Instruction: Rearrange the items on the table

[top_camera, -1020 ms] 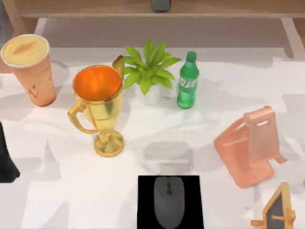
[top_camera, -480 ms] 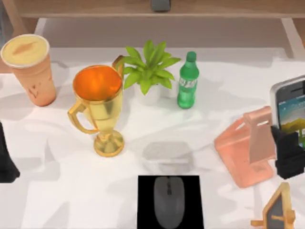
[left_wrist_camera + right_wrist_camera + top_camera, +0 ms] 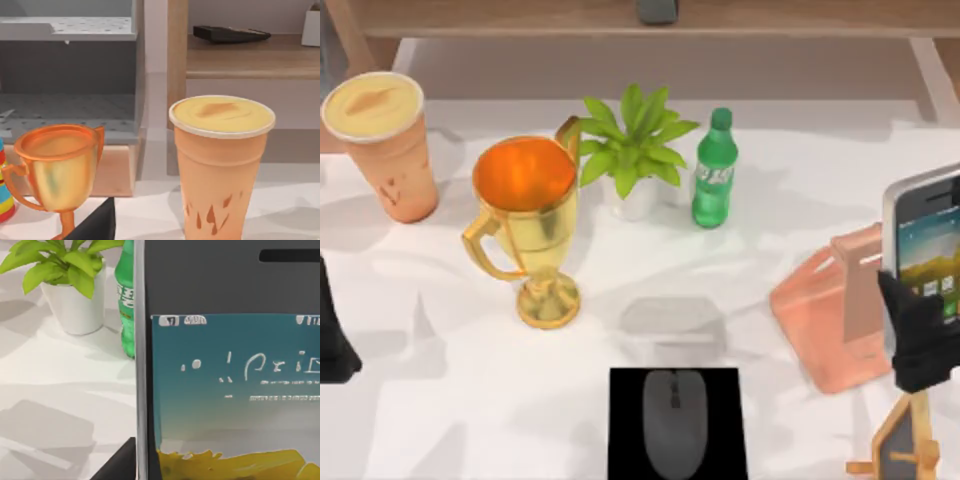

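Observation:
At the table's right edge my right gripper [image 3: 922,338] is shut on the silver-edged smartphone [image 3: 926,235], holding it upright just above the pink phone stand [image 3: 825,310]. Up close in the right wrist view, the smartphone [image 3: 230,365] shows its colourful screen. The grey mouse [image 3: 673,422] lies on the black pad [image 3: 625,400] at the front centre. The tall orange cup [image 3: 382,145] with a cream lid stands at the back left, and the cup [image 3: 222,160] also appears in the left wrist view. My left arm [image 3: 332,335] is parked at the left edge.
A gold trophy [image 3: 525,215] stands left of centre, with a potted plant [image 3: 635,150] and a green bottle [image 3: 714,170] behind the middle. A small wooden stand [image 3: 905,440] sits at the front right corner. A wooden shelf runs along the back.
The right gripper came in from the right edge with the smartphone and has shifted slightly left and toward the front over the pink stand. Nothing else moved.

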### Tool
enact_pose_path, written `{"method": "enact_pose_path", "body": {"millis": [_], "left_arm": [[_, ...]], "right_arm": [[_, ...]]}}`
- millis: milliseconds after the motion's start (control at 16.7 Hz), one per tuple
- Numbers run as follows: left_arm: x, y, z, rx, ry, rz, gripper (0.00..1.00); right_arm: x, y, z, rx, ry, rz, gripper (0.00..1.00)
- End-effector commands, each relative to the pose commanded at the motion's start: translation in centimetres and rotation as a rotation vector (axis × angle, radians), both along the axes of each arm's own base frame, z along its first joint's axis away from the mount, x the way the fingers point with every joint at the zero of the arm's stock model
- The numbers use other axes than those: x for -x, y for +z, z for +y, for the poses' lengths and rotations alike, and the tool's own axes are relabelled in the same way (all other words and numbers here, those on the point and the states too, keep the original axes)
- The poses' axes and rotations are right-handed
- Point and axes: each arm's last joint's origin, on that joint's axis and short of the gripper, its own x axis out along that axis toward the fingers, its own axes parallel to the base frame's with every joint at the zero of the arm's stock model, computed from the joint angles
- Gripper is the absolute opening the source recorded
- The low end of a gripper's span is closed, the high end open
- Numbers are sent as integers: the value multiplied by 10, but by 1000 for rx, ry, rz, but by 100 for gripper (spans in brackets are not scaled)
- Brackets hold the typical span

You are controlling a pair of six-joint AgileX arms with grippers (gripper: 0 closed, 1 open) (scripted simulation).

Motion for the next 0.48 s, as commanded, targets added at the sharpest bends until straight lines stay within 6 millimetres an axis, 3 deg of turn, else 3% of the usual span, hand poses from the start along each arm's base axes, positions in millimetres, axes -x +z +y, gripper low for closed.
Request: {"method": "enact_pose_path", "body": {"millis": [240, 480], "left_arm": [[0, 0, 0, 0, 0, 0, 100], [0, 0, 0, 0, 0, 0, 100]], "right_arm": [[-6, 0, 1, -29, -21, -5, 0], [-24, -7, 10, -50, -20, -6, 0]]}}
